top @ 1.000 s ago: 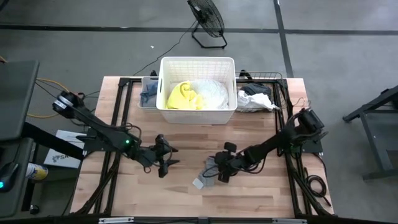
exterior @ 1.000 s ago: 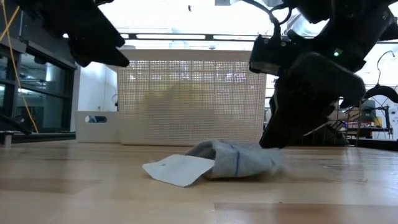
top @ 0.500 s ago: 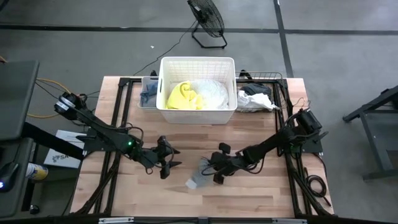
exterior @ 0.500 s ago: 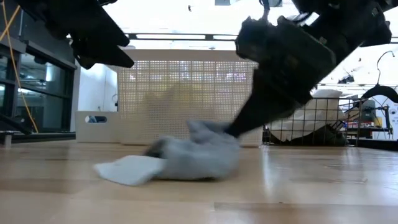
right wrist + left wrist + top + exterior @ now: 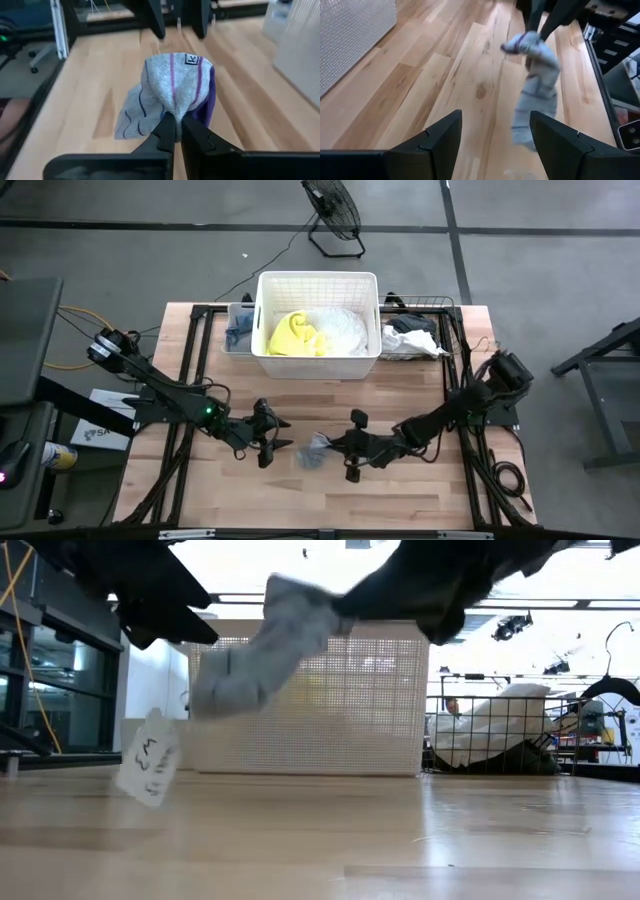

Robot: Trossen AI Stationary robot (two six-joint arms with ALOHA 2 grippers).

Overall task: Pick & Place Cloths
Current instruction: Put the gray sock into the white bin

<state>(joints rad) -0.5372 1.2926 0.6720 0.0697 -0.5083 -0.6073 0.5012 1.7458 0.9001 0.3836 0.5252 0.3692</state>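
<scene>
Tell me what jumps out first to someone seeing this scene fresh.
The right gripper, jaws pinched shut, holds a small grey striped cloth in the air above the table's middle, a paper tag dangling under it. Behind it stands a white basket holding a bright yellow cloth. The left gripper waits open nearby.

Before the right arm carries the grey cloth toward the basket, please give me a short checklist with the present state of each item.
1. Right gripper shut on the grey striped cloth: ok.
2. Cloth lifted clear of the table, paper tag dangling above the wood: ok.
3. Left gripper open and holding nothing: ok.
4. Left gripper out of the way: cannot tell; it hovers close beside the cloth.
5. White basket has room: ok; a yellow cloth and a white cloth lie low inside.
</scene>
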